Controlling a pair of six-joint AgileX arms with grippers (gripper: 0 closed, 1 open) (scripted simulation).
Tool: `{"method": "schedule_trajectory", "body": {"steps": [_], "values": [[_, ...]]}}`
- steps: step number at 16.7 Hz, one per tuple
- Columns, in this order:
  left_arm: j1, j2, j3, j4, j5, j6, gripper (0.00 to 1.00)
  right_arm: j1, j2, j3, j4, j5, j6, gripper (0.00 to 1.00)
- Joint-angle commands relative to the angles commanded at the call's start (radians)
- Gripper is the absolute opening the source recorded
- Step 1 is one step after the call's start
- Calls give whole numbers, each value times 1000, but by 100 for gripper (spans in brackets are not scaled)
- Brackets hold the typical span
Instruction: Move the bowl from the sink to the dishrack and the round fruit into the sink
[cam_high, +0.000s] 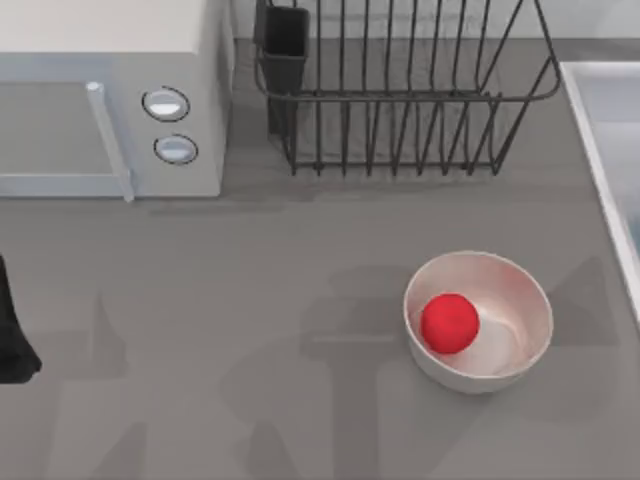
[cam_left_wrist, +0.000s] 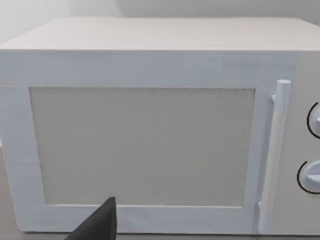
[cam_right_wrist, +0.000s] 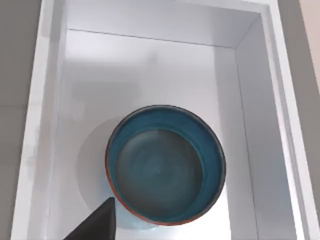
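Grey surface (cam_high: 250, 300) carries our sink (cam_high: 600, 130) at three o'clock, where the bowl (cam_right_wrist: 165, 165) sits upright directly beneath our right fingers (cam_right_wrist: 97, 222), nearer them than the parked left arm at nine o'clock; their opening we cannot tell.

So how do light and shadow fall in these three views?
Top view: soft, even light, faint blurred arm shadows on the table, a shaded side inside the white bowl by the fruit. Left wrist view: flat light on the microwave, no glare. Right wrist view: bright sink, soft shadow beside the bowl.
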Motion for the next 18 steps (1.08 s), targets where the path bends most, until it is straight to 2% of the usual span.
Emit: {"method": "schedule_trajectory", "body": {"steps": [7,13,18], "values": [[0,0,0,0,0,0,100,-9,448,390,-223,-66,-55,100],[0,0,0,0,0,0,100,-128,746,797,-353,-33,-39,100],[0,0,0,0,0,0,100,-200,988,1060,-536,-63,-44,100]]}}
